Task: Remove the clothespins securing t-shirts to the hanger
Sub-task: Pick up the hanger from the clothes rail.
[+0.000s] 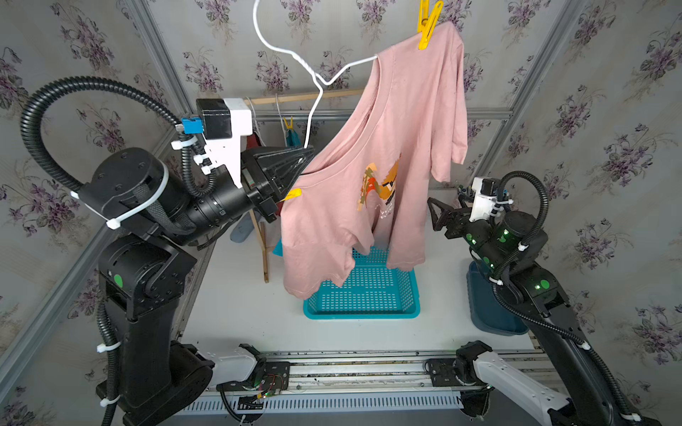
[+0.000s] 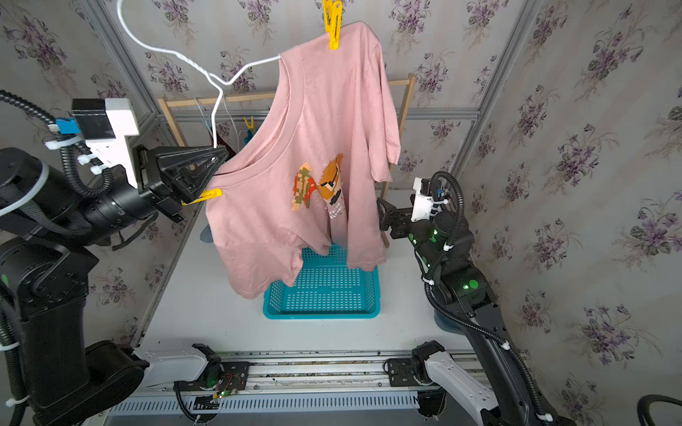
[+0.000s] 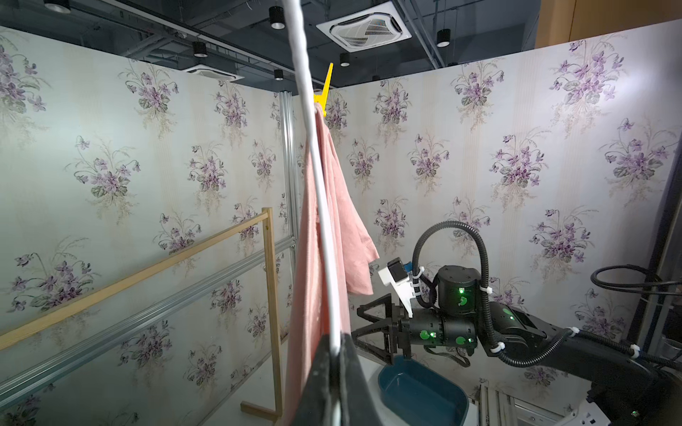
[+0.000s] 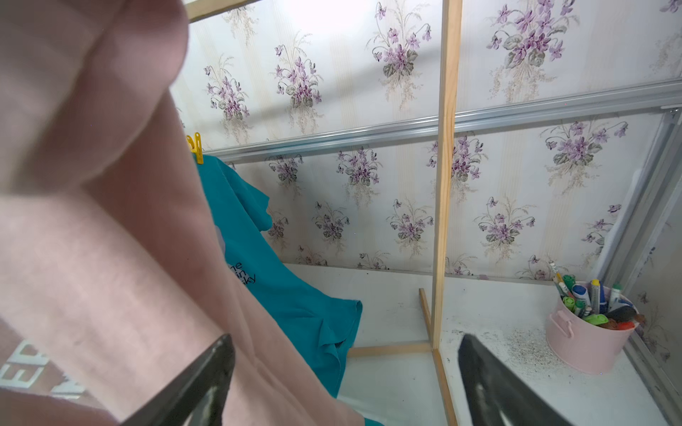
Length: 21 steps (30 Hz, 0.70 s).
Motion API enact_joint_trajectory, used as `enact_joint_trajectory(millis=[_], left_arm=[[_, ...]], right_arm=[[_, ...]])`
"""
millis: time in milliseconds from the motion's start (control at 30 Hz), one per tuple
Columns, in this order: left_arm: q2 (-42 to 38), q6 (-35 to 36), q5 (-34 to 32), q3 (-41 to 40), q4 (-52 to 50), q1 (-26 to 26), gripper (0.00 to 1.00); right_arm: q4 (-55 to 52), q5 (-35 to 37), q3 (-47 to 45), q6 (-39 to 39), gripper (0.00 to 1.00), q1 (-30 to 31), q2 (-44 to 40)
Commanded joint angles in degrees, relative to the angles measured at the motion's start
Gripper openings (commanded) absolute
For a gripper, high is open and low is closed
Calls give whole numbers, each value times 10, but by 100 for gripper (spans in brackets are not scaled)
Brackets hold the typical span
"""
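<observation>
My left gripper [image 1: 308, 155] [image 3: 334, 343] is shut on the white wire hanger [image 1: 280, 48], holding it steeply tilted above the table. The pale pink t-shirt [image 1: 387, 147] [image 4: 92, 221] drapes from it. One yellow clothespin [image 1: 428, 26] [image 3: 323, 94] clips the shirt at the hanger's raised end. Another yellow clothespin [image 1: 293, 193] [image 2: 206, 195] sticks out at the shirt's edge just under the left fingers. My right gripper [image 1: 433, 215] [image 4: 347, 343] stands open beside the shirt's right hem, holding nothing. Behind, a turquoise t-shirt [image 4: 258, 258] hangs with a yellow clothespin [image 4: 195, 147].
A teal perforated basket [image 1: 361, 315] sits on the white table under the pink shirt. A dark blue tub [image 1: 491, 317] stands by the right arm. The wooden rack [image 1: 306, 96] [image 4: 446, 147] crosses the back. A pink bucket of pens [image 4: 586, 332] stands at the far right corner.
</observation>
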Motion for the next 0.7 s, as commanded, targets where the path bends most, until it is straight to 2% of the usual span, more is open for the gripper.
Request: enact_joint_trajectory(millis=[0,200,667], left_arm=[[4,-4,-1,10,45,1,0],[13,-20,8,46,46,1,0],[5,-72,45,51,70,2,0]], right_arm=[[-4,1,2,-11,92,0,-6],[-15,9,-1,-19,92,0,-12],[-27,7,-12,-21,92,0,-24]])
